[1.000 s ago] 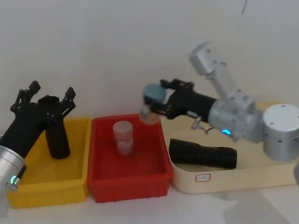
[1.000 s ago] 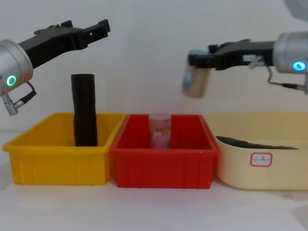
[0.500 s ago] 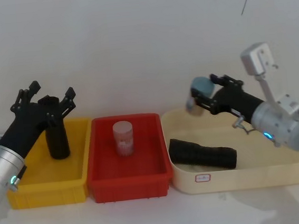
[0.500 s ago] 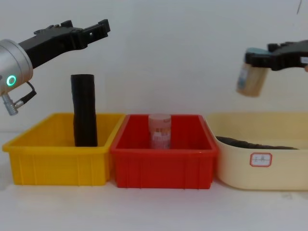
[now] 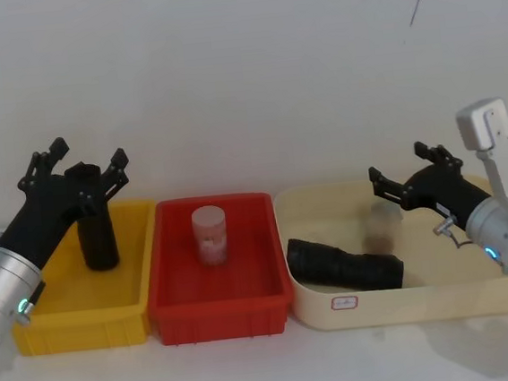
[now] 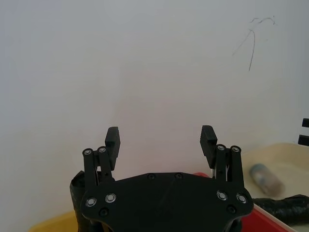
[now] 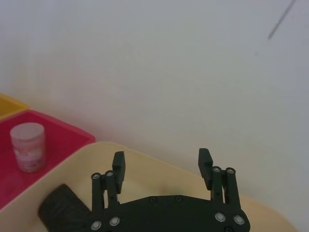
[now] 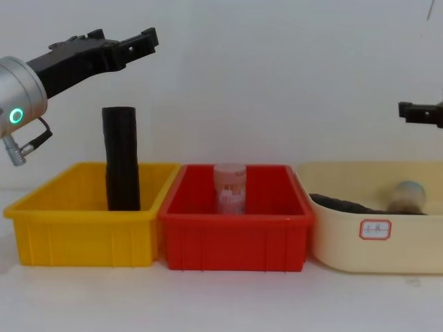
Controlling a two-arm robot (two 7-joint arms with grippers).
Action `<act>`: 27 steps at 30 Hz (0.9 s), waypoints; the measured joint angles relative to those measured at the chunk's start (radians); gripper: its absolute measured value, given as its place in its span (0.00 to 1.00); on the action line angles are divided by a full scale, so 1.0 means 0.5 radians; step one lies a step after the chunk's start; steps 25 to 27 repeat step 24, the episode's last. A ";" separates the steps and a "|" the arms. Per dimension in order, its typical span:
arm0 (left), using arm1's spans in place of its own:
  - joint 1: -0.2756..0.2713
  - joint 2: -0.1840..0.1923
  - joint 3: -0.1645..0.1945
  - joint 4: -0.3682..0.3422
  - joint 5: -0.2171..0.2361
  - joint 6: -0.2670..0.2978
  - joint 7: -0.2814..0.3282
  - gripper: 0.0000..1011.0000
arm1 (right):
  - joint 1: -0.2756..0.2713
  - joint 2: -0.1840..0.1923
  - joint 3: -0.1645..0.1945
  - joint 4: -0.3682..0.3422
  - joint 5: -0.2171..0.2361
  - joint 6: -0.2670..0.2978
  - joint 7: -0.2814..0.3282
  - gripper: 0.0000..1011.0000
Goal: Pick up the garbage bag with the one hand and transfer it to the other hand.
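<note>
Three bins sit in a row against a white wall, and the red bin (image 5: 217, 289) in the middle serves as the marker. Just left of it, wall to wall, is the yellow bin (image 5: 82, 317), where the garbage bag (image 8: 121, 158) stands upright near the back, its top rising well above the rim. The left gripper (image 5: 79, 171) hangs over that roll with its fingers spread wide to either side of the roll's top, not touching it; open air lies above it. Inside the red bin a small pale jar (image 5: 210, 234) stands upright near the back wall, with bare floor around it. Just right of the red bin sits the cream tub (image 5: 409, 302). A second black roll (image 5: 345, 264) lies on its side in the tub's near left part, and a blurred small bottle (image 8: 406, 196) is in the tub beside it. The right gripper (image 5: 408, 178) hovers over the tub's back edge, fingers spread and holding nothing.
</note>
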 joint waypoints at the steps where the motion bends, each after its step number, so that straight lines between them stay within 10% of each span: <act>1: 0.000 0.000 0.000 0.000 0.000 0.000 0.000 0.99 | -0.011 0.001 0.010 0.000 0.000 -0.007 -0.009 0.93; 27: 0.000 0.000 0.000 0.000 0.000 0.000 0.000 0.99 | -0.312 0.007 0.146 -0.337 0.242 -0.057 0.152 0.99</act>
